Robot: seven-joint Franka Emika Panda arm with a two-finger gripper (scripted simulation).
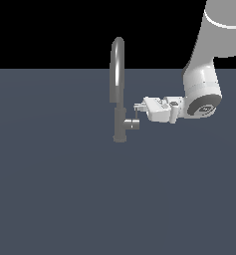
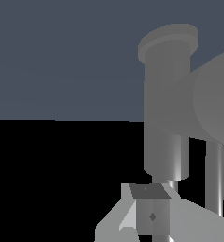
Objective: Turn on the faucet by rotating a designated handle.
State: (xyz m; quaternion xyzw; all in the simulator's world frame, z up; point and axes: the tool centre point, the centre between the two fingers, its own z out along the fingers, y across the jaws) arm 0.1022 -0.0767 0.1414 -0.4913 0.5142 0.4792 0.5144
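The faucet (image 1: 118, 84) is a tall slim grey tap with an arched spout on a thicker base. In the wrist view its base (image 2: 166, 94) fills the middle. The handle (image 1: 134, 123) is a short stub on the side of the base toward the exterior view's right, with a thin pin (image 1: 136, 115) rising from it. It also shows in the wrist view (image 2: 212, 101), with the pin (image 2: 214, 175) beside the fingers. My gripper (image 1: 138, 106) (image 2: 151, 210) is level, points at the faucet, and sits at the pin's top end. Its fingers look shut and hold nothing. Contact with the pin cannot be told.
The faucet stands on a flat dark blue-grey surface (image 1: 50, 189) that fills the lower part of the exterior view. My white arm (image 1: 204, 89) comes in from the exterior view's upper right. Nothing else stands on the surface.
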